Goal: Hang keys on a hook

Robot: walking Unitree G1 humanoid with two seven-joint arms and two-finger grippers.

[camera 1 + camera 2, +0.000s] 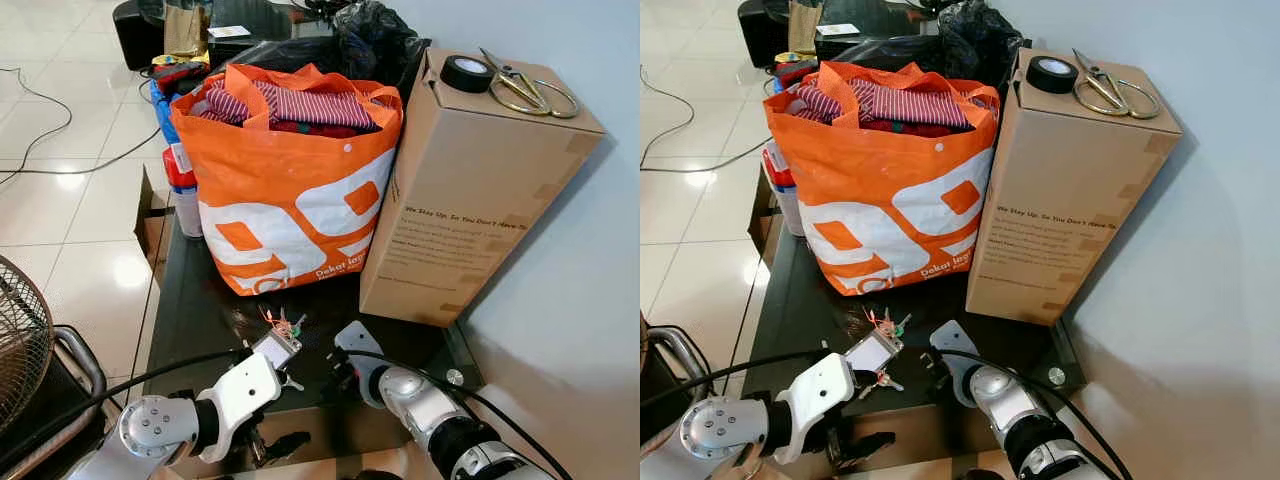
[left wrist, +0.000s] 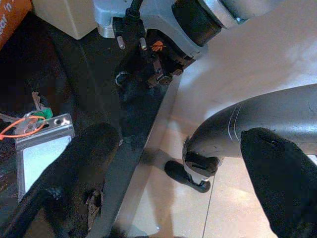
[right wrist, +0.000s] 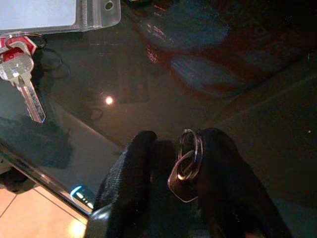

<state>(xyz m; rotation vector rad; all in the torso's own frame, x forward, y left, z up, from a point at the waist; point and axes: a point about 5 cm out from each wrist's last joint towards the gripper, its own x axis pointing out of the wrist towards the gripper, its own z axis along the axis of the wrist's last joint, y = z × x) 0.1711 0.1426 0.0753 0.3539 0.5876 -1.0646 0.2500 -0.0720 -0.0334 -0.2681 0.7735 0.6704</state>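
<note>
A bunch of keys with an orange ring, a green tag and a clear badge sleeve lies near the front of the black glass table. In the right wrist view my right gripper is shut on a metal key ring with a small key, just above the glass. A red-headed key lies a short way off beside the sleeve. My left gripper hangs open over the table's front edge, with the sleeve beside one finger.
An orange shopping bag full of clothes and a tall cardboard box stand behind the keys. A tape roll and scissors lie on the box. A fan grille is at the left, a white wall at the right.
</note>
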